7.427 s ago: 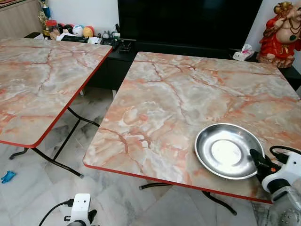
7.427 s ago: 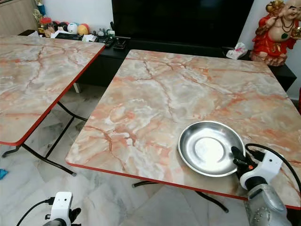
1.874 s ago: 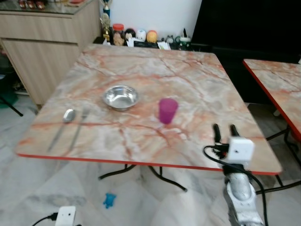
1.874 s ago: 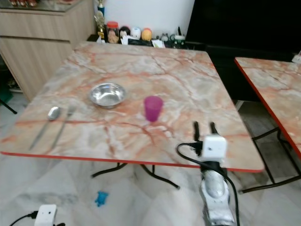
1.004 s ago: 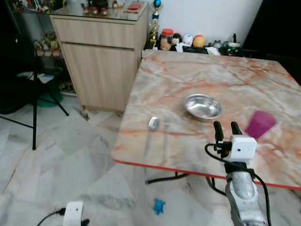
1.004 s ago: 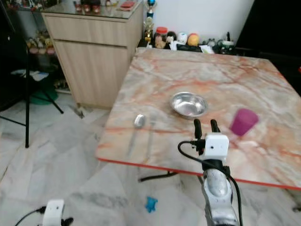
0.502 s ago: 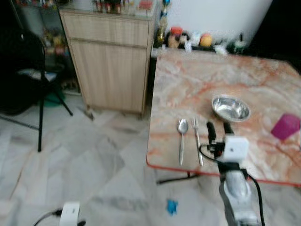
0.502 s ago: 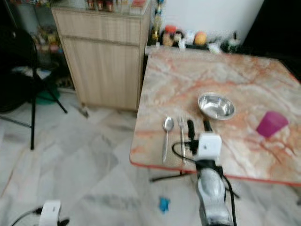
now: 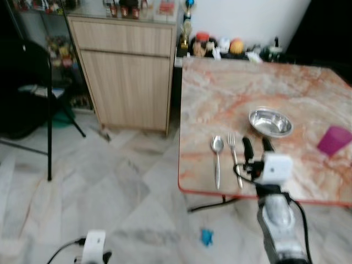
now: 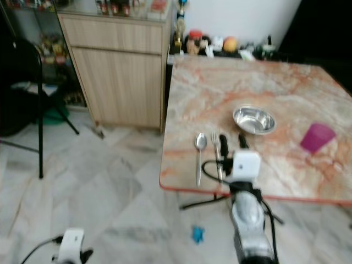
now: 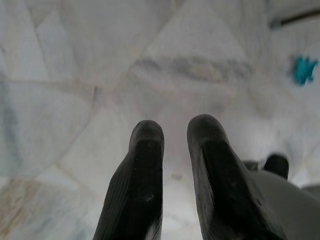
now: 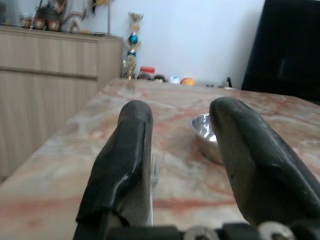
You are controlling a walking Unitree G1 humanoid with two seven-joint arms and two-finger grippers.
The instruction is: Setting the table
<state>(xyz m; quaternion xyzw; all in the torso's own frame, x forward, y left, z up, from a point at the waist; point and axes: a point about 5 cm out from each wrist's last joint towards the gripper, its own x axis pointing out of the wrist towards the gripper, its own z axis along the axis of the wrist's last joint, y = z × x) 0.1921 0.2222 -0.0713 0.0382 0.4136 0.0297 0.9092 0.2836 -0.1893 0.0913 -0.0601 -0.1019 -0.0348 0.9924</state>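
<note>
From where I stand little looks done: the spoon, fork, bowl and purple cup sit untouched on the marble counter, the right gripper hovering empty, fingers parted, beside the fork.

Pink-veined marble table with red edging, steel bowl, magenta cup, pale wood cabinet.

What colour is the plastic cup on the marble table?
The plastic cup is pinkish purple, clearest in the right eye view.
</note>
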